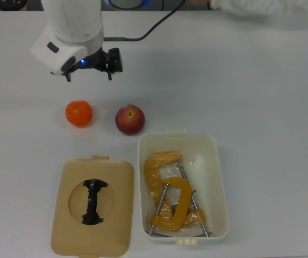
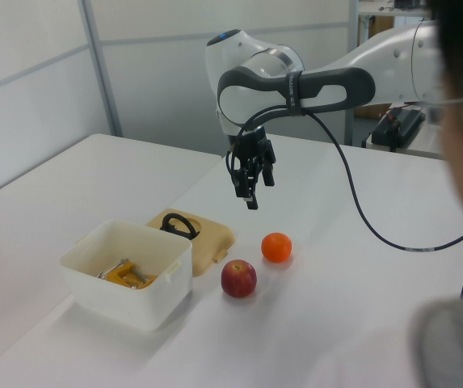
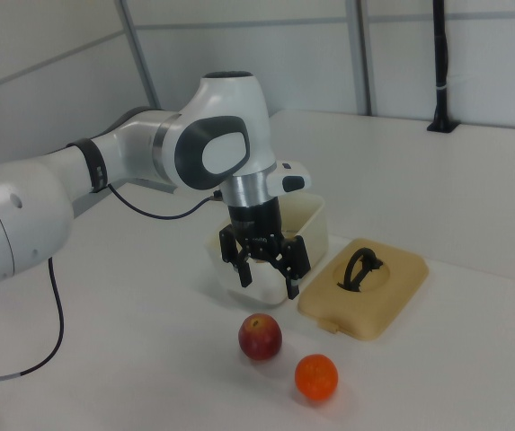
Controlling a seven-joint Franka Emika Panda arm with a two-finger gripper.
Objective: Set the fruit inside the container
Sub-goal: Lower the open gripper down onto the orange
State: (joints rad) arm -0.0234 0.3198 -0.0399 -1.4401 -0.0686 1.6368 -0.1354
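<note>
Two fruits lie before me: one orange fruit (image 1: 79,113) and one red apple (image 1: 130,119), side by side and apart, out in the middle of the white tabletop (image 1: 261,97). One cream container (image 1: 218,177) stands just beside the apple, holding two yellow clamps (image 1: 170,201). One tan lid (image 1: 67,231) lies flat next to it. My claw (image 3: 267,274) hangs above the tabletop, fingers spread and pointing down, gripping nothing. Pale wall panels stand behind; a person sits at the tabletop's edge.
</note>
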